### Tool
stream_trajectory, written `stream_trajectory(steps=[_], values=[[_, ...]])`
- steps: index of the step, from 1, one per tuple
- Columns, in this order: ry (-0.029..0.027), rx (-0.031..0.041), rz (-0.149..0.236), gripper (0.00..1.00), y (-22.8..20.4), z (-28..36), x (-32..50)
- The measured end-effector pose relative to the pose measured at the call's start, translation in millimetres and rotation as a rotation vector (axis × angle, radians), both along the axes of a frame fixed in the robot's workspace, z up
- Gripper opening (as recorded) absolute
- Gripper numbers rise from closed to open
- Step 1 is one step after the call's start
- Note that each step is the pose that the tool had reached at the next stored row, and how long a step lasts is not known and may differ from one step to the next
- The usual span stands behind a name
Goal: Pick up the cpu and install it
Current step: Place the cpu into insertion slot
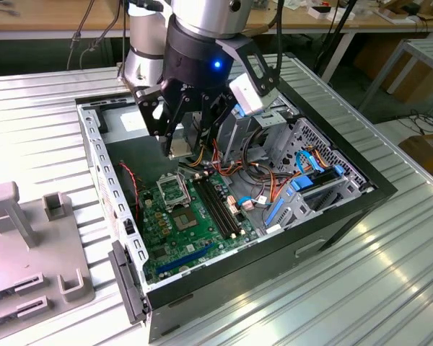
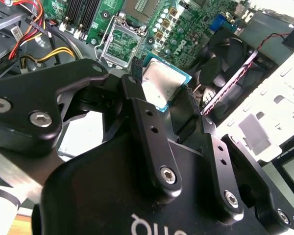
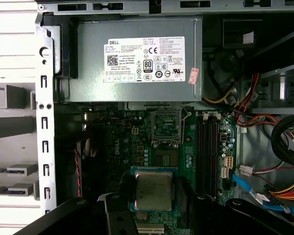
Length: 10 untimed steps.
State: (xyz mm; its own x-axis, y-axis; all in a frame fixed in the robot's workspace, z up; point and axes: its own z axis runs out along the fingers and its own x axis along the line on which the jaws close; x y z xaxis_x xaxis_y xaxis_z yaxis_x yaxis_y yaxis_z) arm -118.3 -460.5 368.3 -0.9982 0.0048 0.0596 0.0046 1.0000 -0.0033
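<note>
Pinching the cpu by two opposite edges, the black fingers are clamping it flat, with its metal lid facing up toward the wrist and its green border showing on the free sides. The gripper is hanging inside the open computer case, above the motherboard, so the chip is in the air and touching nothing but the fingers. The socket is lying further along the board toward the power supply. In both wrist views the chip is appearing near the socket but short of it, not squarely over it. The socket's retaining frame is swung clear.

Judging from this, the arm is carrying the chip to the socket, and doing that well is looking like a matter of alignment rather than force. The chip's edges should be running parallel to the socket's frame, with centre over centre and its face level with the board. The hold is on the edges only, so slow, smooth travel is suiting it best. The memory slots are flanking the socket on one side and a red-and-black wire is trailing on the other, so the fingers are needing room between them. A tilted or offset placement is risking bent contacts.
</note>
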Motion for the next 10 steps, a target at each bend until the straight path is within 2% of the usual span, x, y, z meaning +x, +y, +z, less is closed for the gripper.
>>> stream_trajectory(steps=[10], values=[[0.0001,0.0000,0.000,0.47,-1.0,-7.7,1.1]])
